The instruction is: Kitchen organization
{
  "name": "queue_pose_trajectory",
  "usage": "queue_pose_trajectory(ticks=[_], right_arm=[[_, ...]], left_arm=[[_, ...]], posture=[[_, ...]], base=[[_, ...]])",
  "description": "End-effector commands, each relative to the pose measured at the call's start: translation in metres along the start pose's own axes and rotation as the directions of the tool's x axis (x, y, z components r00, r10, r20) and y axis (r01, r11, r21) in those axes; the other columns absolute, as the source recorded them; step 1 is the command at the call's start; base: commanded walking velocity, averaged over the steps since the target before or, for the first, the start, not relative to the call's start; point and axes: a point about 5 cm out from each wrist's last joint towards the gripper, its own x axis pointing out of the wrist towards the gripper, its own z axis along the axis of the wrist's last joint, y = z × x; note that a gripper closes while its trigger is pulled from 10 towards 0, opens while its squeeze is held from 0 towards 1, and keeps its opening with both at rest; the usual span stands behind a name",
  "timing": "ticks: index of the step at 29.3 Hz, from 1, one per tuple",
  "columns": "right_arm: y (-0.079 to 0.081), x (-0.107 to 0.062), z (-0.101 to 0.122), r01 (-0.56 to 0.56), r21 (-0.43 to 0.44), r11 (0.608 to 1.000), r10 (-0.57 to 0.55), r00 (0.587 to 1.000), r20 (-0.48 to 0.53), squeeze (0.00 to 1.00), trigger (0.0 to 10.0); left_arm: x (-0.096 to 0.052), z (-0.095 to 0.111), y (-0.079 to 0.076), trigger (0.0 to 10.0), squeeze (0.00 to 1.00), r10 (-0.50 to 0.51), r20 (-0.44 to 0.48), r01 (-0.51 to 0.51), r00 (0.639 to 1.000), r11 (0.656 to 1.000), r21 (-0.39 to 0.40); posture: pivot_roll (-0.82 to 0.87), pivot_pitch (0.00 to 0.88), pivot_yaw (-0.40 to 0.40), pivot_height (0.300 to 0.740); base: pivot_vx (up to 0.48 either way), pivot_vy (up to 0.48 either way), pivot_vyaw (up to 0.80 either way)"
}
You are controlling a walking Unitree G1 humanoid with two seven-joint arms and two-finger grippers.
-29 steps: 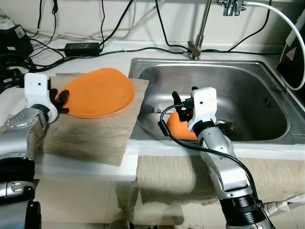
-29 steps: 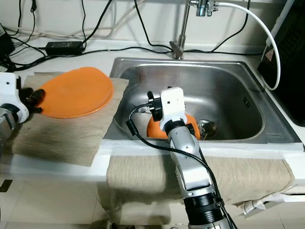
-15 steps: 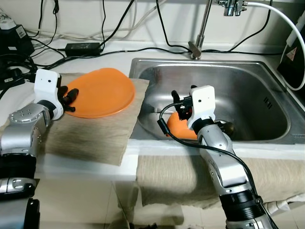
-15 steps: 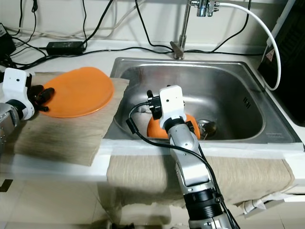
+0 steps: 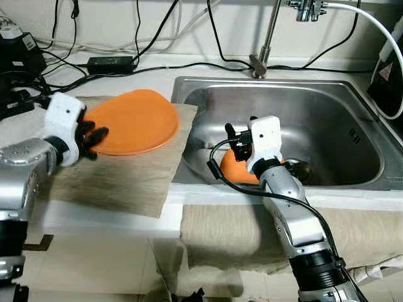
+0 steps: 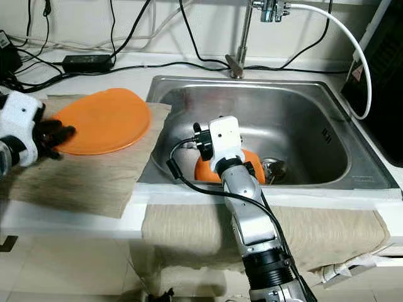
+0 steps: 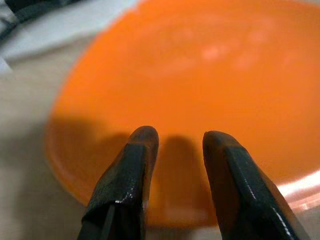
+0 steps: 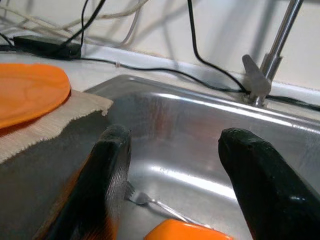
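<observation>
Here the steel sink (image 5: pixel 352 135) serves as the landmark. To its left, a beige cloth (image 5: pixel 126 173) covers the counter, and an orange plate (image 5: pixel 135 119) lies flat on that cloth, close to the sink's left rim. The left gripper (image 5: pixel 97 135) sits at the plate's edge farthest from the sink, its two black fingers (image 7: pixel 127 175) parted by a narrow gap with nothing between them, the tips hovering just over the plate's rim. Inside the sink, near its front wall, rests an orange bowl (image 5: pixel 238 170), with a fork (image 8: pixel 150 201) lying on the basin floor just beside it. The right gripper (image 8: pixel 172 160) hangs above the bowl, higher than the sink's rim, its fingers spread wide and empty. Behind the sink stands the tap (image 5: pixel 267 34), and black cables (image 5: pixel 157 63) trail across the counter behind the cloth.
</observation>
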Motion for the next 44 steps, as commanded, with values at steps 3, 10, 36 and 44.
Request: queue_pose_trajectory(ticks=[3, 10, 36, 44], right_arm=[[0.001, 0.004, 0.006, -0.009, -0.005, 1.0, 0.009, 1.0, 0.021, 0.0, 10.0], [0.001, 0.004, 0.006, -0.009, -0.005, 1.0, 0.009, 1.0, 0.021, 0.0, 10.0], [0.003, 0.007, -0.005, -0.034, -0.014, 0.999, 0.034, 0.999, -0.008, 0.0, 10.0], [-0.001, 0.006, -0.007, -0.02, -0.02, 1.0, 0.02, 1.0, -0.011, 0.0, 10.0]], left_arm=[[-0.001, 0.004, -0.003, 10.0, 0.0, -0.015, 0.006, 0.015, 1.0, 1.0, 0.008], [-0.001, 0.004, -0.003, 10.0, 0.0, -0.015, 0.006, 0.015, 1.0, 1.0, 0.008], [-0.034, -0.026, -0.016, 10.0, 0.0, -0.148, -0.179, 0.147, 0.973, 0.989, -0.02], [-0.032, -0.032, -0.023, 10.0, 0.0, -0.172, -0.199, 0.17, 0.965, 0.985, -0.026]], posture=[[0.16, 0.011, 0.018, 0.74], [0.16, 0.011, 0.018, 0.74], [0.2, 0.004, 0.009, 0.74], [0.17, 0.0, 0.009, 0.74]], base=[[0.0, 0.0, 0.0], [0.0, 0.0, 0.0], [0.0, 0.0, 0.0], [0.0, 0.0, 0.0]])
